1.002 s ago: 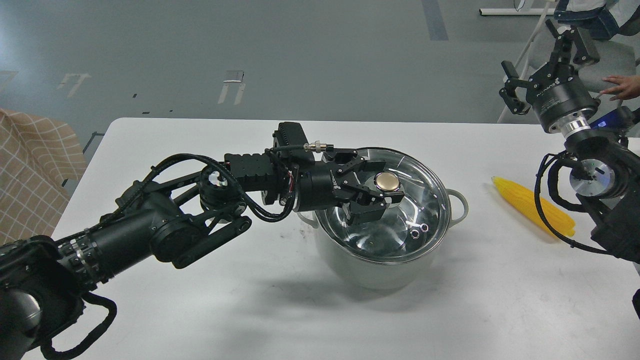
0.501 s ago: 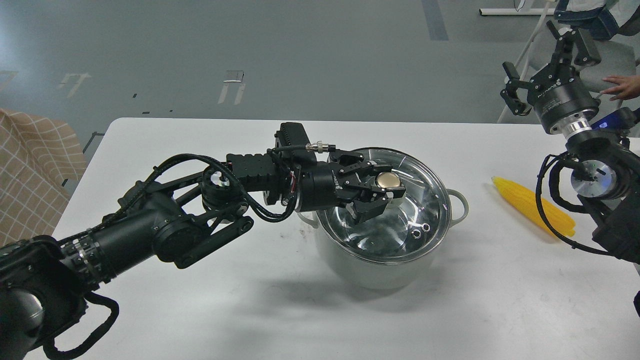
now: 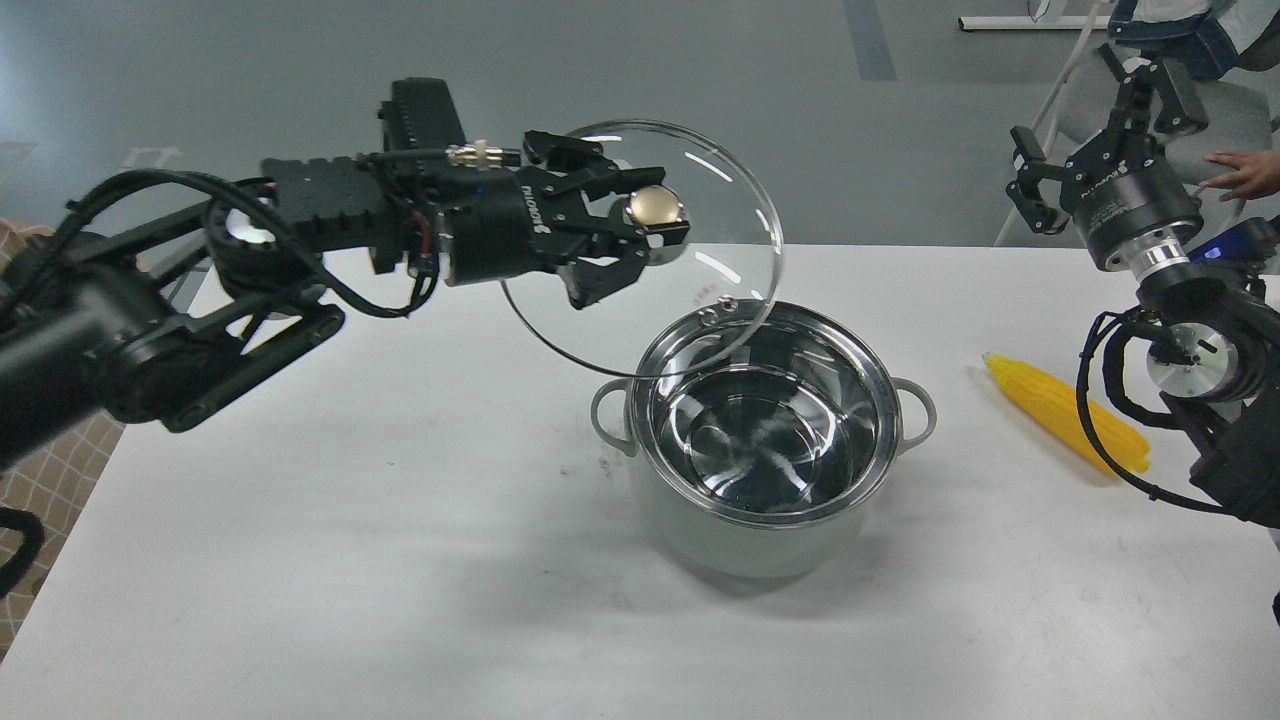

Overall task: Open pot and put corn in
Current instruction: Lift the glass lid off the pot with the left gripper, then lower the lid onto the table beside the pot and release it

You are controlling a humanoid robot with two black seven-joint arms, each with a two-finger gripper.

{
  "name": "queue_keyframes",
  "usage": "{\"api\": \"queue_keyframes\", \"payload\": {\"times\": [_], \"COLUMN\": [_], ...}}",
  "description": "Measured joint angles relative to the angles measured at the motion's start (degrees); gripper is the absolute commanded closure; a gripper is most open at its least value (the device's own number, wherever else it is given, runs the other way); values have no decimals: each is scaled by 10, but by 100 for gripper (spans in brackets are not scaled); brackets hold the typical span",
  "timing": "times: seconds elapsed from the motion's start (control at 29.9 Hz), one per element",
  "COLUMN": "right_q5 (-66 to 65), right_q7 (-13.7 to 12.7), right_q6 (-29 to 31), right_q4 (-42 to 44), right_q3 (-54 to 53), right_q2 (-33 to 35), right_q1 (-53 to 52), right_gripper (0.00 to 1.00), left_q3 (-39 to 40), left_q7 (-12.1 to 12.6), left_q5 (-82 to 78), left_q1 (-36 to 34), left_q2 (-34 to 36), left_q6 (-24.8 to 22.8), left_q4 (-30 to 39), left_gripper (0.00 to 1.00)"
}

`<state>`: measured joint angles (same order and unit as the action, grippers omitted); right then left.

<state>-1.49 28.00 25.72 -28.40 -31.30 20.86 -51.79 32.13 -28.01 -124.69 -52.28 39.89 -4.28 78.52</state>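
Note:
The pale grey-green pot [image 3: 740,540] stands uncovered in the middle of the white table, its shiny steel interior empty. My left gripper [image 3: 650,225] is shut on the brass knob of the round glass lid [image 3: 720,230] and holds the lid tilted in the air above and to the left of the pot. The yellow corn [image 3: 1060,410] lies on the table to the right of the pot, partly hidden by my right arm. My right gripper [image 3: 1095,110] is open and empty, raised high at the right, beyond the corn.
The white table [image 3: 400,520] has its left edge near a checked cloth [image 3: 60,460]. A person's hand [image 3: 1245,175] and a chair sit beyond the table at the far right.
My left gripper closed on the lid's knob and lifted the lid up and to the left off the pot. The pot now stands open. The right arm barely moved.

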Motion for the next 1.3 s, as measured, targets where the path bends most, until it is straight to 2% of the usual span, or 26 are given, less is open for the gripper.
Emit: {"api": "queue_keyframes", "payload": {"times": [0.13,0.27,0.4,0.6,0.77,0.87,1.04,1.17,1.3], "right_q5": [0,-1,-3,-3,-4,-4,-4,-4,-4], "right_q7": [0,0,0,0,0,0,0,0,0], "right_q6": [0,0,0,0,0,0,0,0,0], "right_q4": [1,1,2,4,5,5,5,5,5], "right_q3": [0,0,0,0,1,1,1,1,1], "right_q2": [0,-1,-1,-1,-1,0,0,0,-1], "right_q1": [0,0,1,1,6,10,14,15,15], "right_gripper": [0,0,0,0,0,0,0,0,0], "left_q3": [2,2,6,9,1,-3,-1,5,4], "left_q7": [0,0,0,0,0,0,0,0,0], "left_q5": [35,81,111,135,140,141,143,155,169], "left_q1": [56,139,231,314,348,364,376,377,378], "left_q2": [91,142,156,140,94,74,52,41,36], "left_q6": [79,152,229,308,322,323,323,323,323], "left_q4": [-3,-9,-29,-83,-157,-195,-217,-221,-234], "left_gripper": [75,73,73,73,73,69,66,50,38]}}
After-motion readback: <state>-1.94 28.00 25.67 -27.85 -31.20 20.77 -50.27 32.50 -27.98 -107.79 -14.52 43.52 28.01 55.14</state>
